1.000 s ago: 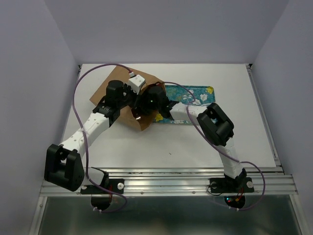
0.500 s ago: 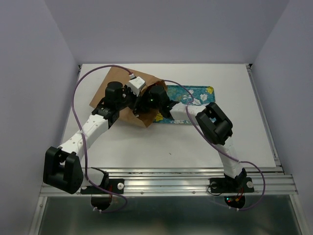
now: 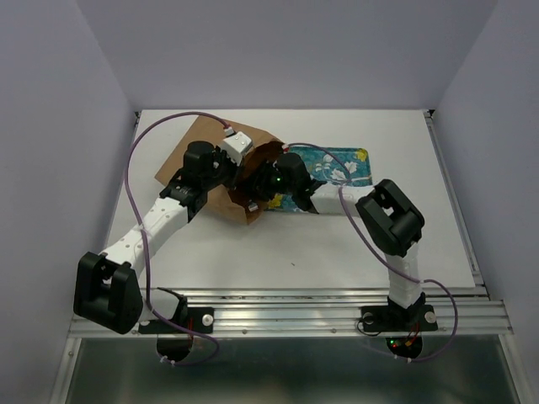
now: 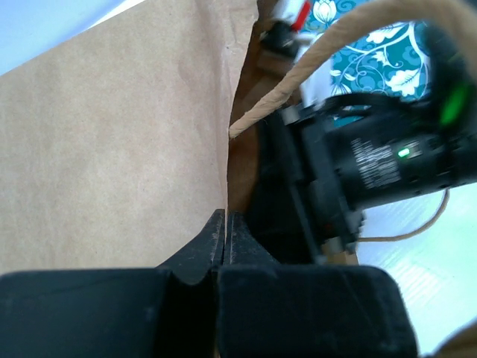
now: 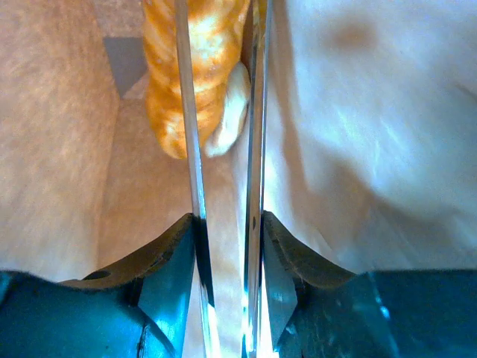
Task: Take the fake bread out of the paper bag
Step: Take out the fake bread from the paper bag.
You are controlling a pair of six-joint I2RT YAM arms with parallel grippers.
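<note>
Inside, braided loaf point(image 5: 165, 82) lengthwise along paper bag point(image 3: 198, 139), left tool point(image 4: 225, 221) pinching bag edge, right tool point(image 5: 221, 22) grip unclear.

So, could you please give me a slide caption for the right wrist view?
Right gripper deep inside the paper bag, its metal tongs reaching the orange braided loaf.

much tucked inside the bag
from above, the right hand point(image 5: 221, 30) is lost inside the mouth of the paper bag point(image 3: 202, 151), and no bread shows there; bag and right arm point(image 3: 327, 200) cover the tray's point(image 3: 344, 160) left end. in the right wrist view the braided loaf point(image 5: 165, 89) runs off the top edge, partly behind an arm of the metal tongs; whether the tongs press it is unclear.
</note>
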